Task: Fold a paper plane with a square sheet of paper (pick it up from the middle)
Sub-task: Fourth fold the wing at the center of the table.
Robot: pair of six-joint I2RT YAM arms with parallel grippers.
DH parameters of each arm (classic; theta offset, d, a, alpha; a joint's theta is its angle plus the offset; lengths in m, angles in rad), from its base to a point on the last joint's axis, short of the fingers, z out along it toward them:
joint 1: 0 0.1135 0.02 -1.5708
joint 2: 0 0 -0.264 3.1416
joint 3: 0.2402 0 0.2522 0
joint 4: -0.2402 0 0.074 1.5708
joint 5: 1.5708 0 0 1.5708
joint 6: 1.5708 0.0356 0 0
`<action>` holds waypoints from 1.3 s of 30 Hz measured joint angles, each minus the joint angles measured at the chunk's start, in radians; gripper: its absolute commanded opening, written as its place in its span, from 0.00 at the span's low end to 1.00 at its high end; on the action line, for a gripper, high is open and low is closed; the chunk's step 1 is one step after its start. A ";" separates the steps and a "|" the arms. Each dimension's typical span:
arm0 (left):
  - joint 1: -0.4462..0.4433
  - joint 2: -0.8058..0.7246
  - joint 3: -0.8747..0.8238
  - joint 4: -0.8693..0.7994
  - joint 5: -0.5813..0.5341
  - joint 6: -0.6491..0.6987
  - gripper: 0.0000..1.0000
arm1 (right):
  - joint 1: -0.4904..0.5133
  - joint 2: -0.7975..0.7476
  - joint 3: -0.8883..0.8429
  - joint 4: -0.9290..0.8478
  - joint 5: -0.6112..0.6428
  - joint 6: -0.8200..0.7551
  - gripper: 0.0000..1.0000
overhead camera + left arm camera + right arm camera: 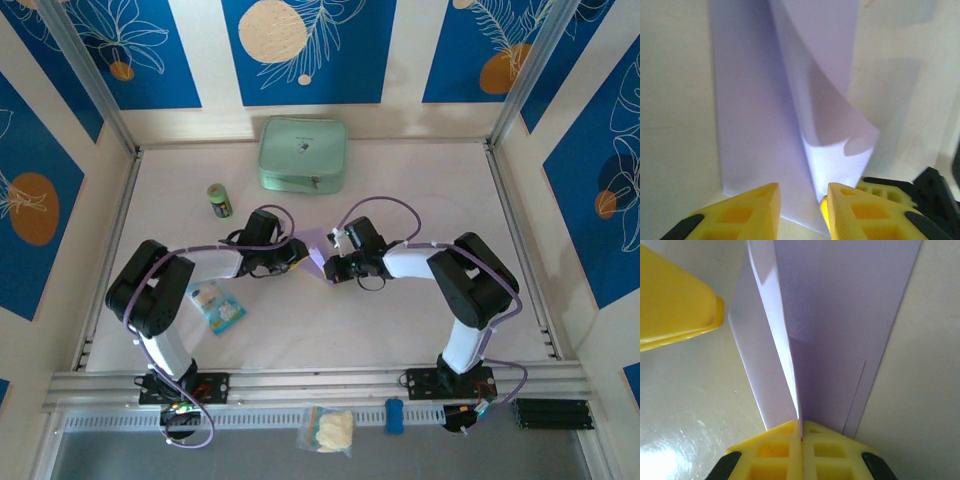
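Early stage: sheet [840,315] creased lengthwise once, most folds left. The right claw [801,432] pinches the crease; left claw [803,192] parted, empty.

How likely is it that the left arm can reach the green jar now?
Probably yes. The green jar stands on bare table just beyond that arm's forearm, nothing between, and the left gripper has its jaws apart at the purple paper.

A mint-green pouch [303,153] is lying at the far edge of the surface [420,190], a small green jar [220,201] is standing nearby (to its near left), and a blue-and-white snack packet [218,306] is resting closer in.
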 measured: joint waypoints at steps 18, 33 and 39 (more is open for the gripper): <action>-0.011 0.088 0.042 0.032 0.048 0.011 0.38 | -0.065 0.043 0.001 0.047 -0.151 0.062 0.04; -0.039 0.116 0.163 -0.204 0.008 0.093 0.49 | -0.074 0.051 0.000 0.061 -0.178 0.105 0.12; -0.045 0.122 0.189 -0.245 -0.002 0.106 0.54 | -0.075 0.051 -0.001 0.066 -0.180 0.114 0.14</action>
